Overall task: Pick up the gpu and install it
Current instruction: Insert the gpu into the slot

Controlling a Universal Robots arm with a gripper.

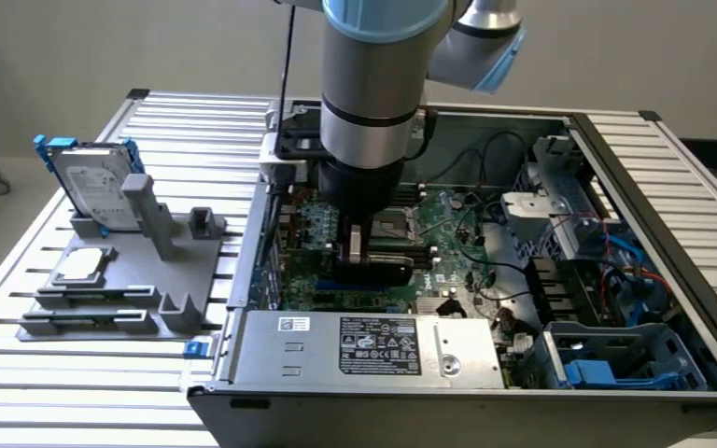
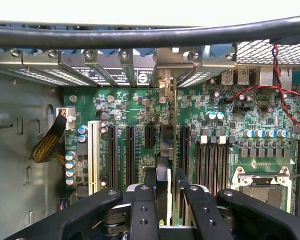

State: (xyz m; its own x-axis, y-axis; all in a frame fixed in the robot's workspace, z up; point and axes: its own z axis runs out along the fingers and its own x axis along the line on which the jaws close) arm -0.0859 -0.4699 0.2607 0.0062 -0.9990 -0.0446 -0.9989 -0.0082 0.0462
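The gpu (image 2: 166,145) stands edge-on between my fingers, a thin card running from my gripper (image 2: 164,200) to its silver end bracket (image 2: 165,85) at the case's rear slot covers. It sits low over the green motherboard (image 2: 225,125), in line with the black expansion slots (image 2: 112,155); I cannot tell whether it is seated. In the exterior view my gripper (image 1: 369,245) reaches down into the open computer case (image 1: 657,187), shut on the gpu (image 1: 377,273), whose black cover shows below the fingers.
A grey fixture (image 1: 147,271) at the exterior view's left holds a silver hard drive (image 1: 91,187) and a square processor chip (image 1: 82,266). The power supply (image 1: 372,343) fills the case's near side. A black cable (image 2: 140,35), red wires (image 2: 285,100) and the processor socket (image 2: 257,185) lie close by.
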